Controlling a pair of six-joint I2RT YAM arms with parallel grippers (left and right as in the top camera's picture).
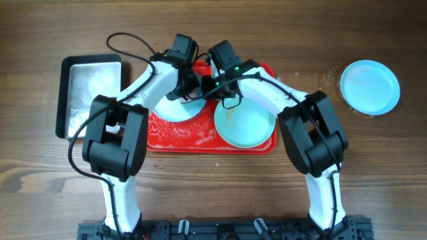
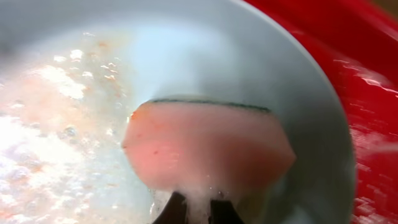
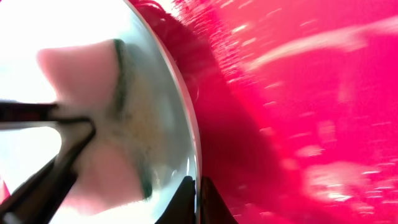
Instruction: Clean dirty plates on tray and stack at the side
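The red tray (image 1: pixel 180 137) holds two pale blue plates. The left plate (image 1: pixel 175 111) is soapy; in the left wrist view (image 2: pixel 261 56) it fills the frame. My left gripper (image 2: pixel 198 208) is shut on a pink sponge (image 2: pixel 208 146) with a green edge, pressed onto this plate. My right gripper (image 3: pixel 199 199) is shut on the plate's rim (image 3: pixel 177 81), with the red tray (image 3: pixel 298 106) beside it. The second plate (image 1: pixel 245 125) lies on the tray's right half with orange-brown smears. A third plate (image 1: pixel 369 87) sits on the table at the far right.
A silver metal pan (image 1: pixel 91 93) with a black rim and foamy water stands left of the tray. The arms cross over the tray's left and right edges. Soap suds lie on the tray floor (image 1: pixel 200 139).
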